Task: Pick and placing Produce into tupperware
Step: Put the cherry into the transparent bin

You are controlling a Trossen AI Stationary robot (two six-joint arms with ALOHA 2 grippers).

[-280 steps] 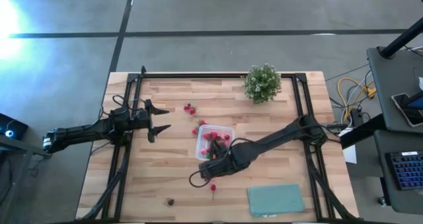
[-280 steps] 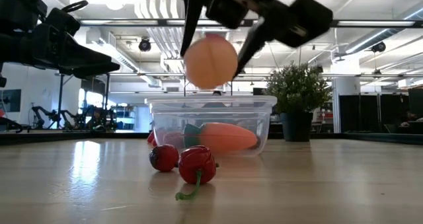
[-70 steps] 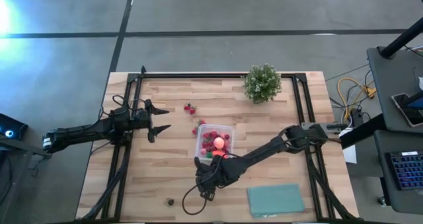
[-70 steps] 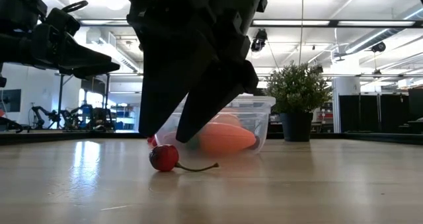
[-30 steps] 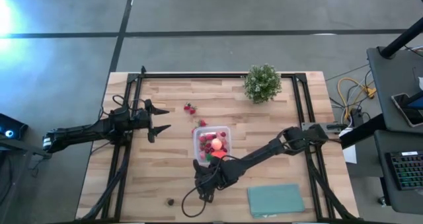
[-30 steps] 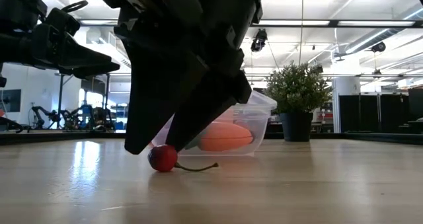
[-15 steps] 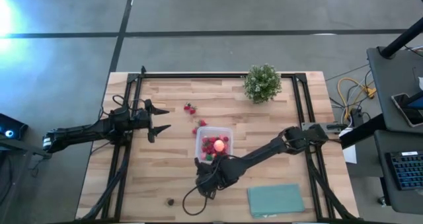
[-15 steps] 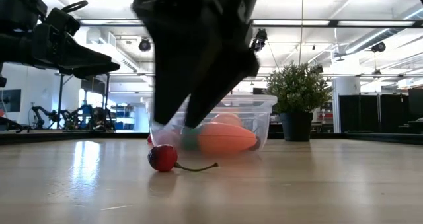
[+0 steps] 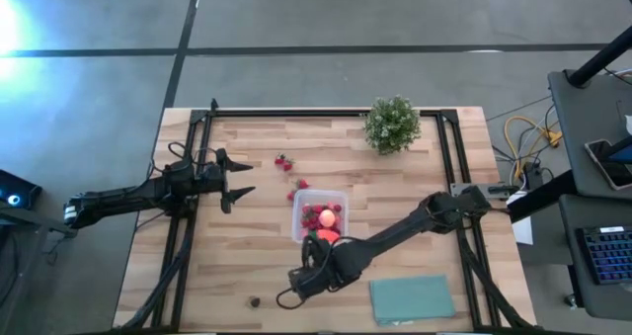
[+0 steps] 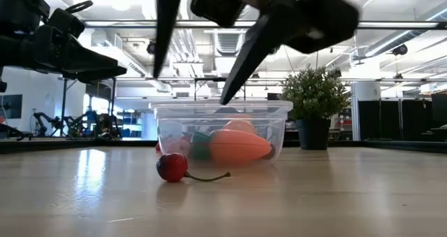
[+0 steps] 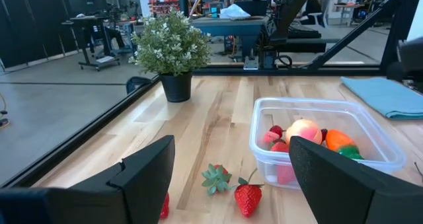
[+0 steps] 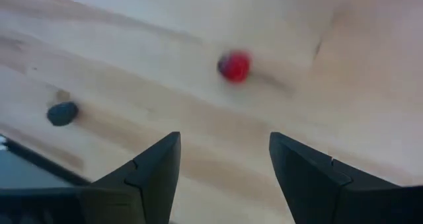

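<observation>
Overhead and table-level views, perhaps sharing tupperware.

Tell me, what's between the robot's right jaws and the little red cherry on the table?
Nothing but bare wood. In the right wrist view, the open right gripper looks down at the cherry, with only empty table between. A small dark piece lies off to one side.

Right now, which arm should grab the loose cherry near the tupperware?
Right. The right gripper, fingers open, hangs just above the cherry. The left gripper waits farther off, across the table.
</observation>
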